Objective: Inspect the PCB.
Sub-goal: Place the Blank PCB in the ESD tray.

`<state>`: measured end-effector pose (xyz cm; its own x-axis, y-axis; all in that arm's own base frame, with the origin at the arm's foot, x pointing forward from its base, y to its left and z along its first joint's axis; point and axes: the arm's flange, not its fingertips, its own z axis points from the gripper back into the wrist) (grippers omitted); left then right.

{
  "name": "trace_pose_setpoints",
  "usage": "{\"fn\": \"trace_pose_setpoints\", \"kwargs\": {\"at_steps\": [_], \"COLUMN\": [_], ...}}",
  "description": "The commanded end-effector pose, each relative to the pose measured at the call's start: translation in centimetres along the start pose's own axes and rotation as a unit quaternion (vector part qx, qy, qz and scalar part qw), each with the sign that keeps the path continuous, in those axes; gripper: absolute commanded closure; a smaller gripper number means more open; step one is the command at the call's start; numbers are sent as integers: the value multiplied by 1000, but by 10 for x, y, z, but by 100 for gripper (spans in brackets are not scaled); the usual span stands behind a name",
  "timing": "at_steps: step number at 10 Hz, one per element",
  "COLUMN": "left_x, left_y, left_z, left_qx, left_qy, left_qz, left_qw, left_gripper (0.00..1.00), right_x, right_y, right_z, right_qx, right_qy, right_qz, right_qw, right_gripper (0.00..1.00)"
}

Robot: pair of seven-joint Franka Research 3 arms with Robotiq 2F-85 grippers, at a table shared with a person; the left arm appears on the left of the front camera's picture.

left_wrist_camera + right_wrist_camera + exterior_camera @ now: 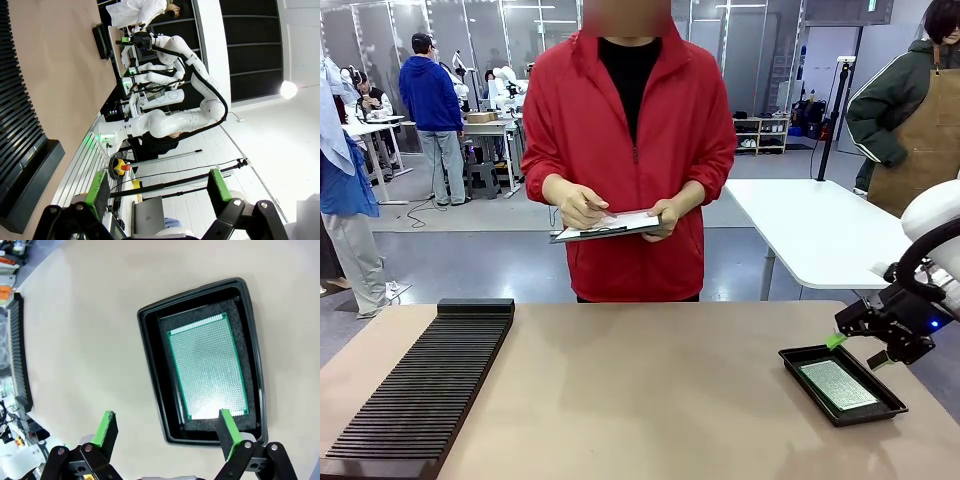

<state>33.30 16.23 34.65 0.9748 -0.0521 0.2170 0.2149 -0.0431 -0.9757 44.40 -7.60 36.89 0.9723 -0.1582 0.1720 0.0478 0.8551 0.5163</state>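
One PCB (207, 367) lies flat in one black tray (150, 360) on the table (650, 400); one ribbed black rack (420, 390) sits well apart. The person (630, 150) holds a clipboard (610, 226). Right gripper (167, 429) – fingers spread, empty – hovers over the tray's edge. Left gripper (157, 187) – also spread.

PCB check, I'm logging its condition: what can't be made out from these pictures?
- PCB: near end washed out by glare, right wrist view; a bit of the near edge behind a green pad.
- Front view: the board's fine pattern is too small.
- Underside: hidden against the black tray.
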Motion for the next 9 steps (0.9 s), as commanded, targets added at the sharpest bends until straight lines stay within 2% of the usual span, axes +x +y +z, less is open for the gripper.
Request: {"fn": "trace_pose_setpoints", "kwargs": {"at_steps": [1, 3, 5, 7, 9], "left_x": [0, 0, 0, 0, 0], "left_y": [0, 0, 0, 0, 0], "left_z": [0, 0, 0, 0, 0], "left_qx": [0, 0, 0, 0, 0], "left_qy": [-1, -1, -1, -1, -1], "left_qz": [-1, -1, -1, -1, -1], "left_qw": [1000, 1000, 1000, 1000, 1000], "left_gripper": [0, 0, 0, 0, 0], "right_x": [-16, -37, -56, -90, -118], "right_y": [6, -4, -39, -84, -120], "right_z": [53, 108, 147, 168, 170], "right_qx": [42, 119, 208, 311, 400], "right_qy": [21, 35, 66, 67, 69], "right_qz": [-16, -34, -52, -66, -61], "right_qw": [999, 992, 974, 946, 912], "right_gripper": [0, 0, 0, 0, 0]}}
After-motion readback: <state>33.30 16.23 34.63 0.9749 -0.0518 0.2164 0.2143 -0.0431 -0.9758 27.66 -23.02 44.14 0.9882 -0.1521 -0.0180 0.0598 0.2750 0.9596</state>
